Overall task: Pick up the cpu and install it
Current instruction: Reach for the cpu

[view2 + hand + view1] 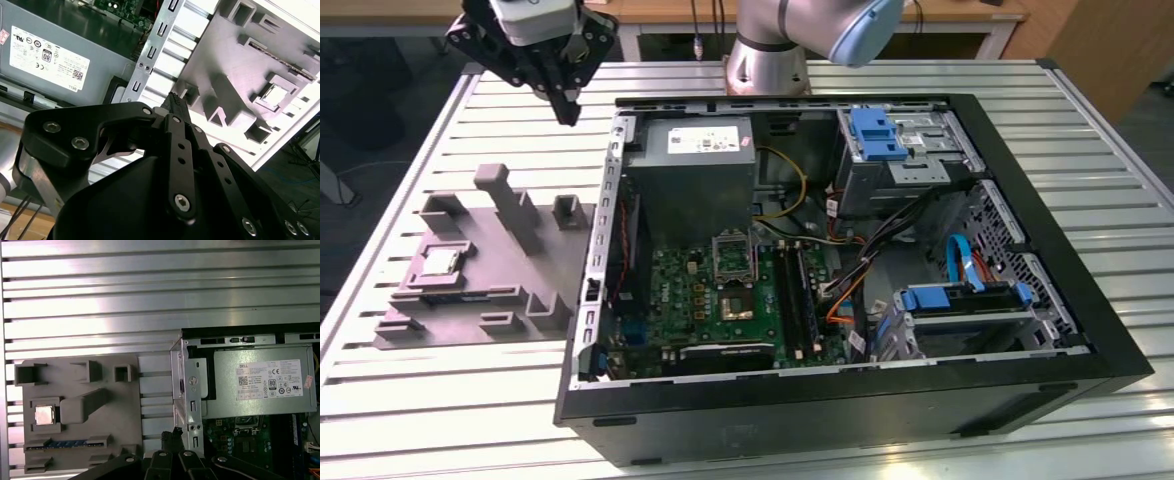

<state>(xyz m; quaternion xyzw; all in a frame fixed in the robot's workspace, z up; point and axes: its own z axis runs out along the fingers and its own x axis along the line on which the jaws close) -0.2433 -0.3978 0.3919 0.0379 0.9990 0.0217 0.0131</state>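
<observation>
The small, flat, square cpu with a pale silver metal top (pixel 440 262) (pixel 44 415) lies flat, face up, seated squarely in a shallow square pocket of the grey moulded holder tray (pixel 491 288). It sits well apart from my gripper (pixel 567 112), below my fingertips and off to one side. Nothing touches it from above, and its top is fully exposed.
</observation>
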